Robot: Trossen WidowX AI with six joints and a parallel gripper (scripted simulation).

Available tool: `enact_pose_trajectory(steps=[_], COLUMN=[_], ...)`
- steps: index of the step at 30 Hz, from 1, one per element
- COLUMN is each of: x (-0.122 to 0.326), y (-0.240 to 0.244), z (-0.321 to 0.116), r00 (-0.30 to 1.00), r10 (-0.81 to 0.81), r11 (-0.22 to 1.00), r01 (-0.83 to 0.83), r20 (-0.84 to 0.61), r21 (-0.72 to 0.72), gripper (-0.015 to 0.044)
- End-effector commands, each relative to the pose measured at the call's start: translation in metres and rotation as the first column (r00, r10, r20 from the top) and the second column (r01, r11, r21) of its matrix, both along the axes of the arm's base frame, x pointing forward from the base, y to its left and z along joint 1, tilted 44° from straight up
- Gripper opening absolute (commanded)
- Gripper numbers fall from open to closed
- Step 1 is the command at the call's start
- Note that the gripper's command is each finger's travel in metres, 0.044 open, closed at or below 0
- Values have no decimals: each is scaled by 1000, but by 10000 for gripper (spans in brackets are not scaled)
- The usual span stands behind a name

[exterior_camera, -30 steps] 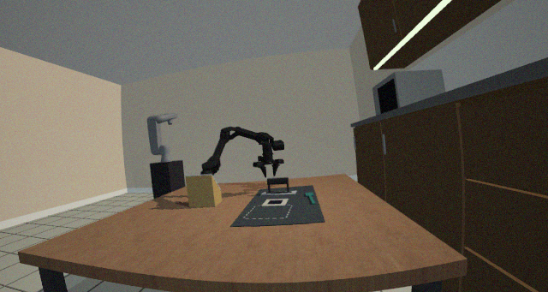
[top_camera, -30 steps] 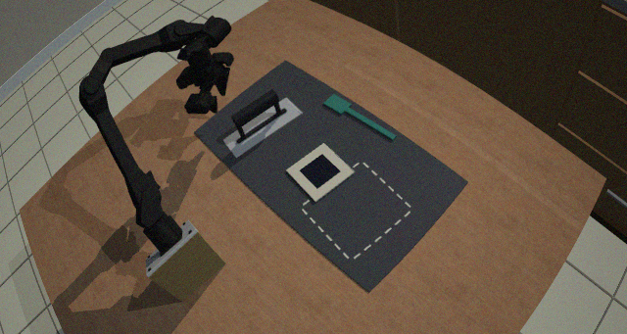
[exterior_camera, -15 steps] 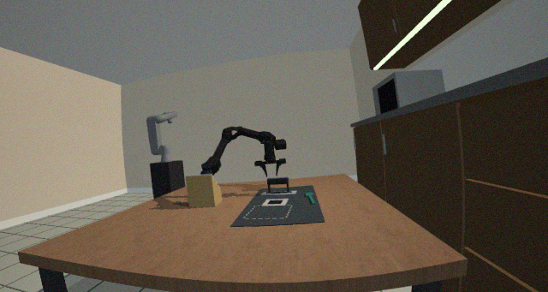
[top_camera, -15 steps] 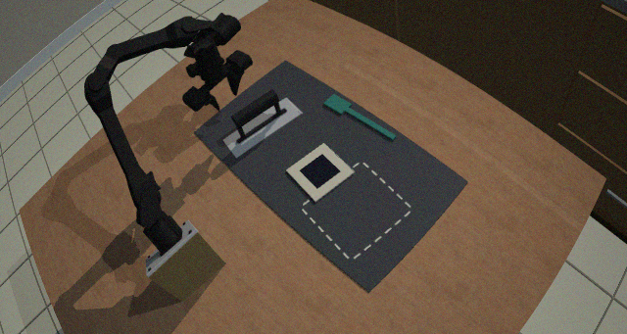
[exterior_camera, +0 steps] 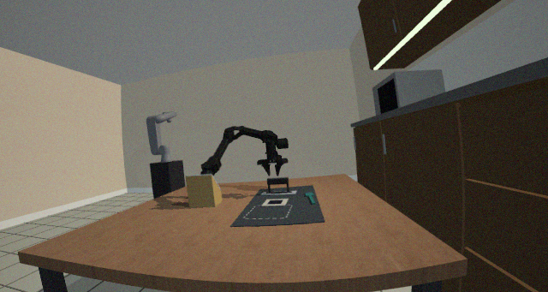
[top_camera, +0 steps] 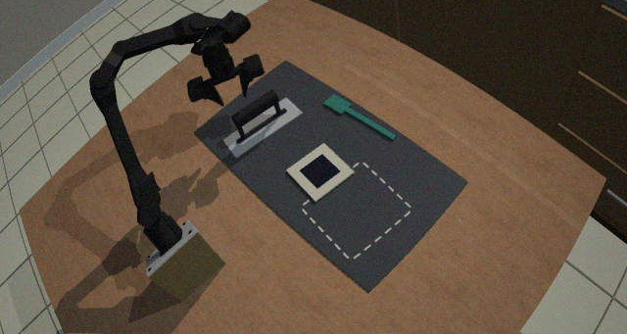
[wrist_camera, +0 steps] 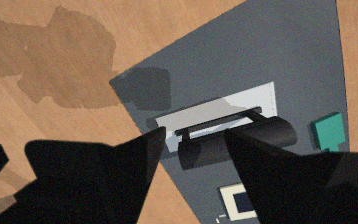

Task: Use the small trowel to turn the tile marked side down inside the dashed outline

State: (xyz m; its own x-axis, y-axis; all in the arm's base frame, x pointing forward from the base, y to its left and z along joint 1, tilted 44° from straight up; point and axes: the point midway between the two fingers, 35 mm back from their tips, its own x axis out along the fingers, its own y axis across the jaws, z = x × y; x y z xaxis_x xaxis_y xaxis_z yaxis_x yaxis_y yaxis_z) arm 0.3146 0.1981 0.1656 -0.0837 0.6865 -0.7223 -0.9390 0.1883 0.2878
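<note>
While the tool hangs open, the tile lies apart, lower.

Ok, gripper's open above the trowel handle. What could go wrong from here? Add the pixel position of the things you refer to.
The gripper point(top_camera: 234, 100) point(exterior_camera: 274, 175) point(wrist_camera: 194, 132) might come down off-line: in the wrist view one fingertip overlaps the trowel's black handle point(top_camera: 256, 108) point(exterior_camera: 278, 181) point(wrist_camera: 240, 142), so it could knock it.

The tile point(top_camera: 295, 172) point(exterior_camera: 266, 203) point(wrist_camera: 226, 201) lies mostly outside the dashed outline point(top_camera: 381, 231) point(exterior_camera: 265, 218), so a flip could land short.
</note>
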Motion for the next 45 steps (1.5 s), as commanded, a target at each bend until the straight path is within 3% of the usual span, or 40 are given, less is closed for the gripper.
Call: enact_pose_trajectory(steps=[1, 15, 33, 45], x=[4, 17, 32, 32], y=[-3, -17, -36, -30], z=[-3, -11, -22, -29], r00=[990, 810, 336, 331], r10=[-99, -432, -714, -715], r11=[995, 901, 652, 649], r01=[98, 410, 640, 641], r20=[-100, -397, -615, -616], r21=[-15, -142, -407, -410], gripper=[270, 270, 270, 270])
